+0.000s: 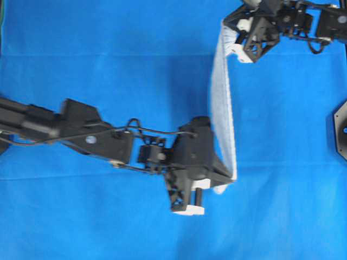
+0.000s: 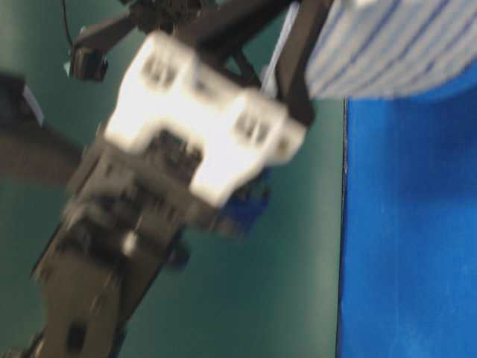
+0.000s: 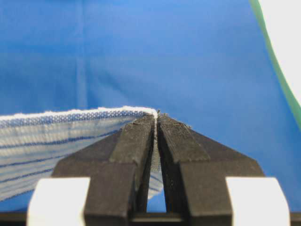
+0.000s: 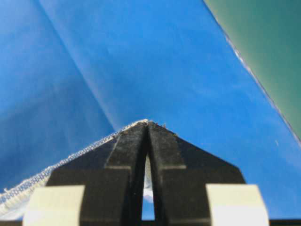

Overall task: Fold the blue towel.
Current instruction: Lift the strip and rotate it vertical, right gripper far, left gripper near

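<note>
The blue towel [image 1: 222, 103], white with thin blue stripes, hangs in the air as a taut band between both grippers. My left gripper [image 1: 232, 179] is shut on its near corner, and the left wrist view shows the hem [image 3: 70, 115] running off to the left from the pinched fingertips [image 3: 156, 117]. My right gripper [image 1: 227, 26] is shut on the far corner at the top of the overhead view; in the right wrist view the stitched edge [image 4: 61, 165] slopes down left from the closed tips [image 4: 148, 123]. The table-level view shows a striped piece of towel [image 2: 402, 45] at top right.
A plain solid-blue table cloth [image 1: 81, 65] covers the whole table. A dark mount [image 1: 339, 132] sits at the right edge. A blurred arm with a white part [image 2: 201, 127] fills the left of the table-level view. Green floor [image 4: 263, 52] lies beyond the table edge.
</note>
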You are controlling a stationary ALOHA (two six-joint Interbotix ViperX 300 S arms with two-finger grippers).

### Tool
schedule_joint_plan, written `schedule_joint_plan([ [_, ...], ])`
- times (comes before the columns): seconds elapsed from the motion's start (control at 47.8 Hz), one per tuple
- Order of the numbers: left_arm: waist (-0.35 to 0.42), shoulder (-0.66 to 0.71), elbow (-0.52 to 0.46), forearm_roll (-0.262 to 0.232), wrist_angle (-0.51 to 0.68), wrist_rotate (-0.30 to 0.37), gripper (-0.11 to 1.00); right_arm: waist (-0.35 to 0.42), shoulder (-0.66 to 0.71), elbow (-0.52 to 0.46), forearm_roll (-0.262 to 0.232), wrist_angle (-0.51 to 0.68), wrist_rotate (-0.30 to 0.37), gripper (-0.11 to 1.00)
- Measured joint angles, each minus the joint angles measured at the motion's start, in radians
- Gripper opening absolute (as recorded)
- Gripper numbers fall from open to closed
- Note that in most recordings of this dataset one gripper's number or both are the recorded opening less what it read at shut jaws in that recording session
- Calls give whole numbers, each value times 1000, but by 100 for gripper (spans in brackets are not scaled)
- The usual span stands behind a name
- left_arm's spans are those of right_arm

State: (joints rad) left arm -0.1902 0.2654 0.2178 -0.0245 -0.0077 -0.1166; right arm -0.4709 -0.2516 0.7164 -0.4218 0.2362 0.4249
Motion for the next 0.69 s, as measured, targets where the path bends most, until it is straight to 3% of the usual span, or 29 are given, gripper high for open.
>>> schedule_joint_plan([
  [0.167,3,66,-69,2,-3,8,1,-5,-51,43,0,2,0,1],
  [0.293,3,71,-63,2,2,6,1,-5,-32,38,-2,-9,-2,1],
  [0.502,2,31,71,-2,-9,-38,1,0,107,-40,0,-54,-3,1],
  [0.69,-3,-32,210,-3,-46,-146,1,18,264,-156,0,-64,-8,1],
])
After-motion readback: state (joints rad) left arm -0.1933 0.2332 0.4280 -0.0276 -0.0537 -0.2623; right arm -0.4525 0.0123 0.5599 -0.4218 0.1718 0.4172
